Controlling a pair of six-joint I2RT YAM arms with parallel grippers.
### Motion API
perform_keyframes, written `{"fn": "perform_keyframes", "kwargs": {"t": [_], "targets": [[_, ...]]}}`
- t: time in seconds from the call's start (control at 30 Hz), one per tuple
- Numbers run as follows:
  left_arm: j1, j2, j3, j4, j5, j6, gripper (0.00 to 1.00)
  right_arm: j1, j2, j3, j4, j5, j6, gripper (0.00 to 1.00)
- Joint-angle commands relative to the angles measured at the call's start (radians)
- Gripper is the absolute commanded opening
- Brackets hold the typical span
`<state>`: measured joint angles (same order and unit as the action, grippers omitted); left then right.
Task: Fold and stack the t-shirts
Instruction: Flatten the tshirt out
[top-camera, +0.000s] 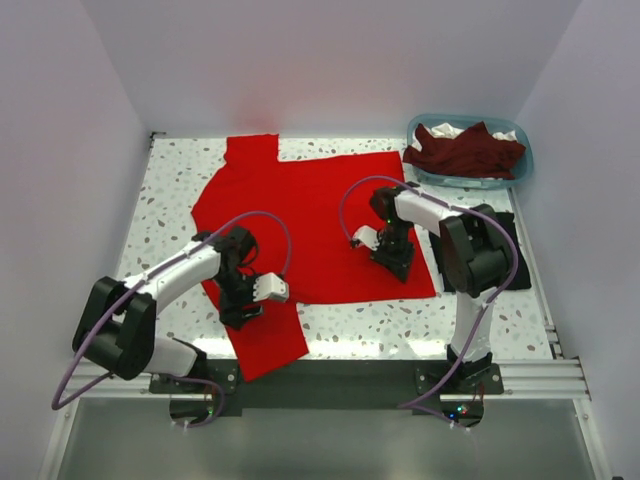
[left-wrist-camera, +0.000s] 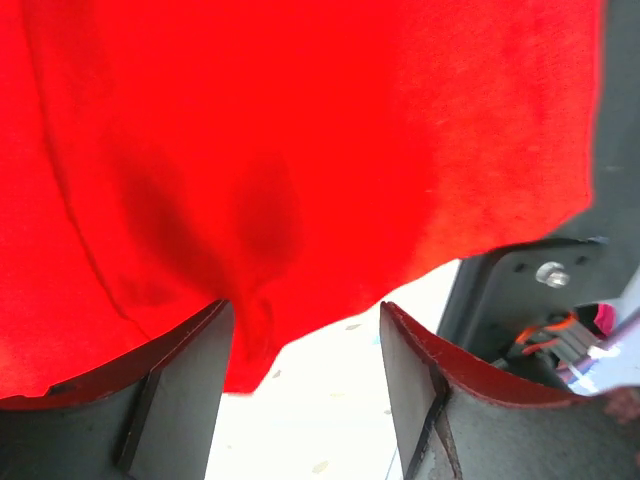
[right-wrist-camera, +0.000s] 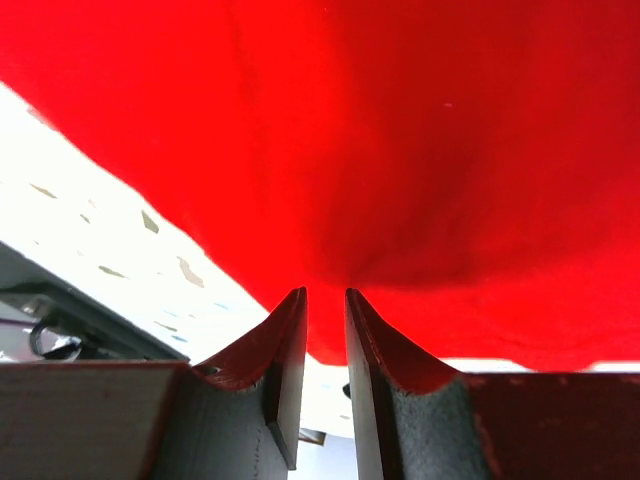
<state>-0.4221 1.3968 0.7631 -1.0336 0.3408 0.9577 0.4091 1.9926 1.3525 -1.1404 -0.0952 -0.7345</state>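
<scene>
On the table: we found the red t-shirt (top-camera: 310, 215) spread flat across the middle of the speckled table (top-camera: 170, 200), one sleeve pointing to the far edge and a flap reaching the near edge.
Left fingers: the left fingers (left-wrist-camera: 185, 380) stood well apart, straddling a small pucker of red hem at the shirt's near-left side. The cloth brushed one finger, but we judged nothing was clamped.
Right fingers: the right fingers (right-wrist-camera: 285, 350) were almost closed, with only a slit between them. The red cloth lay beneath the tips, so we read this as no pinch on the shirt's near-right part.
Why placed so: we judged that two holds spaced along one side would let an edge rise evenly for a fold.
Cloth: it looked like a soft, matte, limp knit, sagging in shallow folds, with a seam line showing.
Finger shape: they were dark, flat-faced and tapering.
Other shirts: the dark maroon t-shirt (top-camera: 465, 150) lay heaped in the light blue basket (top-camera: 520, 175) at the far right corner, out of the working space. The black t-shirt (top-camera: 505, 235) lay flat beside the right arm, apparently folded.
</scene>
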Motion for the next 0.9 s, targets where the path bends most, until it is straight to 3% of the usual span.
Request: {"fn": "perform_keyframes", "kwargs": {"t": [0.0, 0.27, 0.5, 0.87], "targets": [[0.009, -0.032, 0.126, -0.073, 0.063, -0.002, 0.66, -0.004, -0.055, 0.092, -0.068, -0.043, -0.019, 0.27], [0.195, 0.107, 0.236, 0.035, 0.034, -0.023, 0.67, -0.019, -0.005, 0.168, -0.022, 0.0, -0.008, 0.27], [0.195, 0.139, 0.157, 0.121, -0.013, -0.051, 0.68, -0.018, 0.006, 0.074, 0.027, 0.014, -0.017, 0.27], [0.166, 0.091, -0.011, 0.112, -0.062, -0.037, 0.68, -0.01, -0.06, -0.104, 0.064, -0.032, -0.013, 0.27]]}}
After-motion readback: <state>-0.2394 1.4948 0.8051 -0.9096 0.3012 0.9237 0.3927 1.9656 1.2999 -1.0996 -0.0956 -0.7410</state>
